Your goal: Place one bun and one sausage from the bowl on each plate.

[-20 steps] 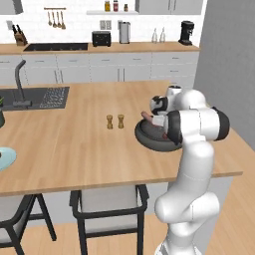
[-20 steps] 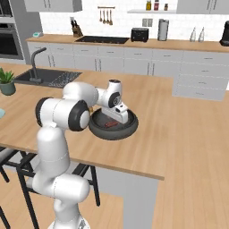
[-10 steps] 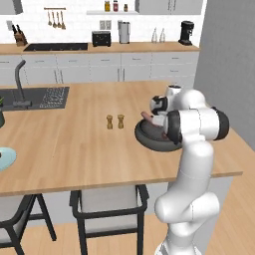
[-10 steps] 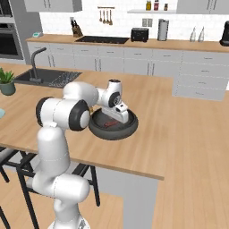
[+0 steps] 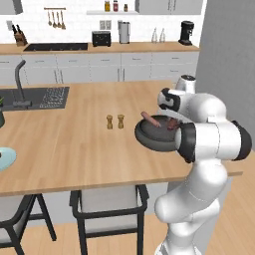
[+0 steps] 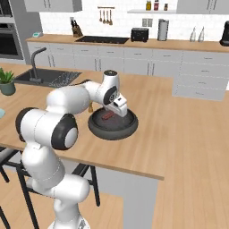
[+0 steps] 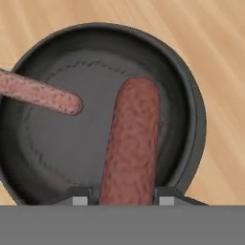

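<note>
Fingers [image 7: 80, 200] closed since earlier, clamping reddish-brown sausage [image 7: 130, 143] over dark bowl [image 7: 191, 119].

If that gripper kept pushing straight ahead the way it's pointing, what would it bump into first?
The gripper is already shut on the sausage, which runs straight out ahead of it. Beyond that lies the dark floor of the bowl, probably the first surface met, though depth is hard to judge.

We find the bowl [image 5: 157, 135] on the counter [image 5: 74, 144], right of the two shakers [image 5: 115, 121]. Two sausages [image 7: 131, 143] lie in it, one overhanging its rim.
</note>
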